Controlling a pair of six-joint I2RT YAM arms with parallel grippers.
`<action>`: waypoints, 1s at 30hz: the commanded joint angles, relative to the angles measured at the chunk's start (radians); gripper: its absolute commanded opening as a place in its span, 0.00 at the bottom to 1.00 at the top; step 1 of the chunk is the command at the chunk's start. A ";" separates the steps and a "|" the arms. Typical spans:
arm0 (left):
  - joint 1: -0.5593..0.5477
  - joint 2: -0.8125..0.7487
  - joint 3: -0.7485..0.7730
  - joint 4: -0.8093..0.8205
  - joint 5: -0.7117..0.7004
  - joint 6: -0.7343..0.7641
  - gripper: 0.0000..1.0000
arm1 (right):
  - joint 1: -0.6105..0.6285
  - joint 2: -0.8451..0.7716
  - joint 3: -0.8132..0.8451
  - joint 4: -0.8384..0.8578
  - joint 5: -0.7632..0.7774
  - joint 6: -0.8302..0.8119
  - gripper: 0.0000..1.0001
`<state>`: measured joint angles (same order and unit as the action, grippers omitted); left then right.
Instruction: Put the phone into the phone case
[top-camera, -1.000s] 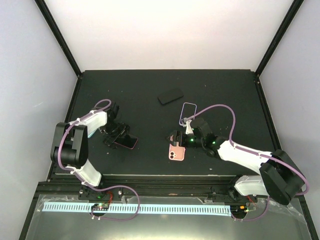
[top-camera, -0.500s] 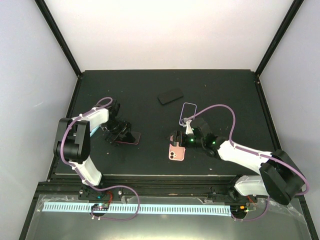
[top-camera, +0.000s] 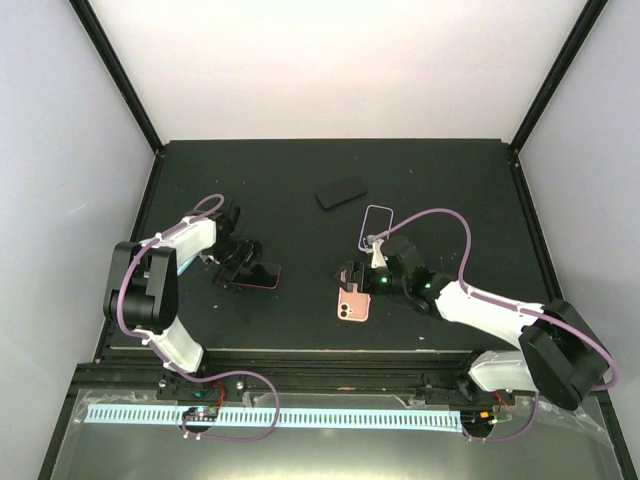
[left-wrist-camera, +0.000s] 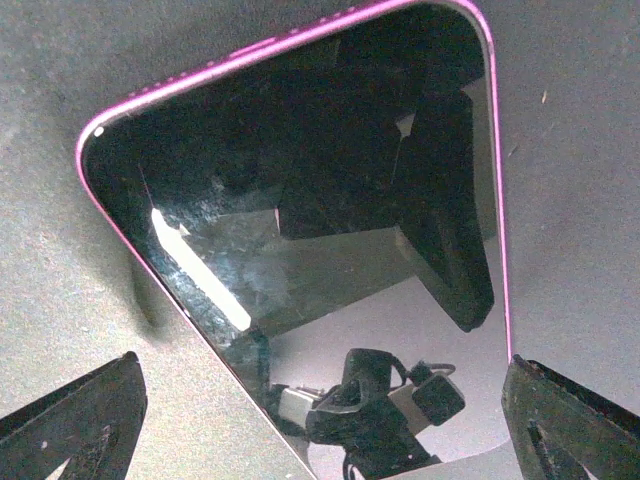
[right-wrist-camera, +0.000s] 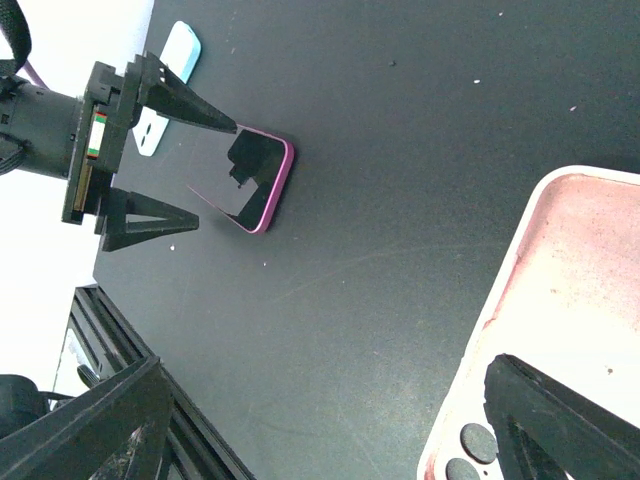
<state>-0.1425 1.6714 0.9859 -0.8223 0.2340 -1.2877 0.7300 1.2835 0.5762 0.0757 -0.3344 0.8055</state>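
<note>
Magenta phone (left-wrist-camera: 300, 230) is lying screen-up on the desk (top-camera: 300, 170), with the left claw (right-wrist-camera: 215, 175) straddling it, released, likely lining up a grab. Well apart, the right claw (right-wrist-camera: 320, 370) is hovering, spread wide, over the pink phone case (right-wrist-camera: 560, 300), perhaps to steady it.

Top camera looks down from behind me; both my wrist cameras share the phone (left-wrist-camera: 300, 250), left much nearer.

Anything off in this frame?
Nothing broken or spilled. The phone lies flat, screen up, its glass smudged, under the open left claw. The case by the right claw has reddish stains inside. Looks cosmetic only.
</note>
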 joint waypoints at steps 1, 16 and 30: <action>-0.009 -0.018 0.031 -0.009 0.002 -0.079 0.99 | 0.006 -0.028 -0.022 0.003 0.011 -0.022 0.86; -0.011 0.067 0.055 0.025 -0.035 -0.138 0.99 | 0.006 -0.038 -0.002 -0.019 -0.008 -0.041 0.86; -0.020 0.115 0.048 0.057 -0.023 -0.170 0.99 | 0.005 -0.073 -0.006 -0.031 0.019 -0.055 0.88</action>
<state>-0.1478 1.7390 1.0183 -0.7982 0.2131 -1.4246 0.7300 1.2343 0.5613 0.0509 -0.3363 0.7681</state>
